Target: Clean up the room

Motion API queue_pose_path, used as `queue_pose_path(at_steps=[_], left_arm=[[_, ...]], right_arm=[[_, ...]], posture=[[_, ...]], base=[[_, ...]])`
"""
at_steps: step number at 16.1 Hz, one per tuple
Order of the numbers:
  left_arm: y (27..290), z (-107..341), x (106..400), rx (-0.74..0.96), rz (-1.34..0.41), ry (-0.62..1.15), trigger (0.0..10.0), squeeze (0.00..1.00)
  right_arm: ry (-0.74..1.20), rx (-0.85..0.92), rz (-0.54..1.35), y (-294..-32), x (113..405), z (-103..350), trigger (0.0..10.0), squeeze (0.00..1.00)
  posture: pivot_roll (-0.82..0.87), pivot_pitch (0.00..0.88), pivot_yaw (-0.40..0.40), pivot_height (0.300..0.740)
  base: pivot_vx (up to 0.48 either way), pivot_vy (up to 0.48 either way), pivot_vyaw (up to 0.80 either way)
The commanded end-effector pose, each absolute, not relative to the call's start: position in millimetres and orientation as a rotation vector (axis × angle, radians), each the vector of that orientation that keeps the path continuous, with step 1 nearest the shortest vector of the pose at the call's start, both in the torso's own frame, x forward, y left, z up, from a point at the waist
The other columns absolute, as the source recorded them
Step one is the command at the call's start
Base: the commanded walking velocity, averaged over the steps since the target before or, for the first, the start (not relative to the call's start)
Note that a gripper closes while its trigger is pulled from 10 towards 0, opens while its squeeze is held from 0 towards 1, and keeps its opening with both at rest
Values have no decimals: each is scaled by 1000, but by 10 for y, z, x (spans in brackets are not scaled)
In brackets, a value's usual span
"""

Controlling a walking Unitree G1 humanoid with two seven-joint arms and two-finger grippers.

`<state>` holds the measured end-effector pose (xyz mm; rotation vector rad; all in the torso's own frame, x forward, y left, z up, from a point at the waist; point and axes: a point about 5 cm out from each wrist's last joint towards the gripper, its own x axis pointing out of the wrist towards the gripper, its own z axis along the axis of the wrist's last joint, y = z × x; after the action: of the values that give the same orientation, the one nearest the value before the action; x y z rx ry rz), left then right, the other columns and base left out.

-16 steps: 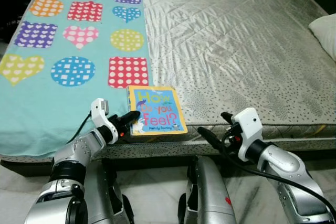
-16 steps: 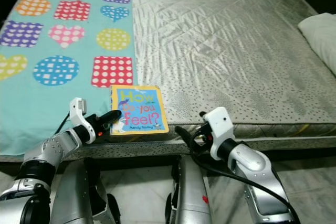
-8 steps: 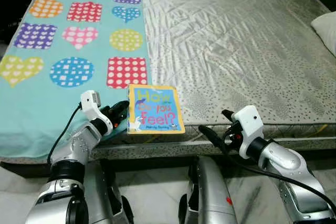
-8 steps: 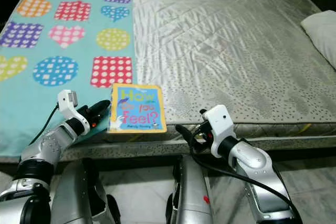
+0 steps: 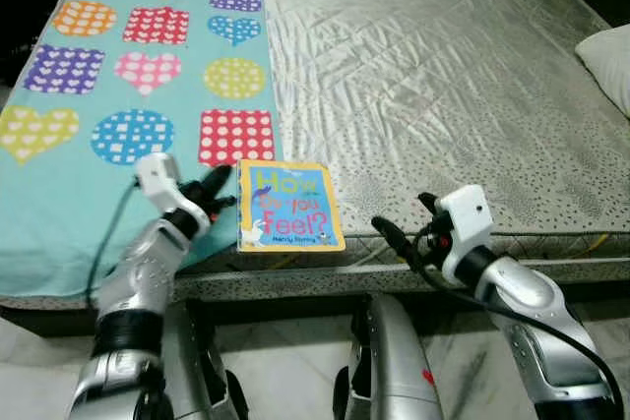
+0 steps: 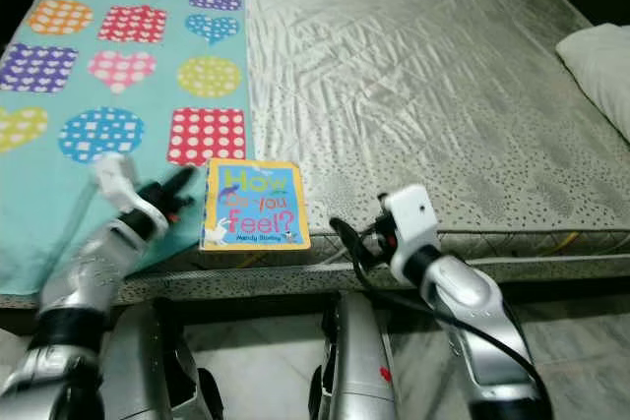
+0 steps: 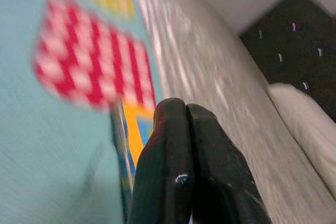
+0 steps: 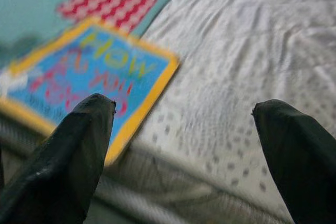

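A blue board book with a yellow border, "How Do You Feel?" (image 5: 288, 206), lies flat near the front edge of the bed, half on the teal blanket's edge. My left gripper (image 5: 219, 180) is shut and empty, its tips just left of the book's upper left corner; the left wrist view has the two fingers (image 7: 184, 150) pressed together beside the book's edge (image 7: 122, 145). My right gripper (image 5: 399, 233) is open at the mattress edge, to the right of the book. In the right wrist view the book (image 8: 89, 80) lies beyond the spread fingers (image 8: 79, 135).
A teal blanket (image 5: 69, 174) with coloured hearts, circles and squares covers the bed's left side. The grey quilted mattress (image 5: 443, 86) spreads to the right, with a white pillow (image 5: 610, 51) at its far right edge. Pale floor (image 5: 285, 381) lies below the bed.
My left gripper has risen and moved forward along the book's left side, from its lower left corner to its upper left corner. The right gripper has stayed close to where it was.
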<state>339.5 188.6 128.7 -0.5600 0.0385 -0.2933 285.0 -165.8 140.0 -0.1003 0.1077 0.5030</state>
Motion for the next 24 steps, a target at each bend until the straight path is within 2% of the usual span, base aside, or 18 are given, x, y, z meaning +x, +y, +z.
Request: queue_pose_path(at_steps=[1, 5, 6, 7, 8, 13, 15, 24], left_arm=[[1873, 1344, 3314, -547, -285, 18, 10000, 0], [1923, 1184, 3169, -561, -202, 67, 10000, 0], [1930, 1253, 3130, -588, -179, 36, 10000, 278], [1935, 1285, 3108, -561, -167, 25, 10000, 1000], [1924, 1384, 3053, -525, -153, -6, 10000, 1000], [1887, 1595, 2916, -432, -91, -107, 10000, 1000], [1880, 1595, 2849, -402, -11, -126, 10000, 1000], [1813, 1599, 2849, -401, 10, -151, 10000, 1000]], right_arm=[[122, -83, 448, -1760, 2866, 1394, 10000, 0], [117, -78, 473, -1649, 2879, 1359, 10000, 0], [103, -70, 458, -1659, 2904, 1391, 10000, 165], [97, -66, 450, -1670, 2916, 1404, 10000, 102], [84, -33, 413, -1699, 2961, 1437, 10000, 0], [51, 135, 326, -1637, 3108, 1523, 10000, 0], [5, 227, 272, -1595, 3184, 1597, 10000, 0], [-37, 254, 261, -1573, 3321, 1680, 10000, 0]], posture=[[-146, 77, -87, 515], [-124, 68, -87, 515], [-123, 61, -84, 515], [-122, 55, -81, 515], [-117, 44, -76, 515], [-89, 0, -52, 515], [-76, 0, -41, 515], [-61, 0, -38, 608]], base=[[0, 0, 0], [0, 0, 0], [0, 0, 0], [0, 0, 0], [0, 0, 0], [0, 0, 0], [0, 0, 0], [0, 0, 0]])
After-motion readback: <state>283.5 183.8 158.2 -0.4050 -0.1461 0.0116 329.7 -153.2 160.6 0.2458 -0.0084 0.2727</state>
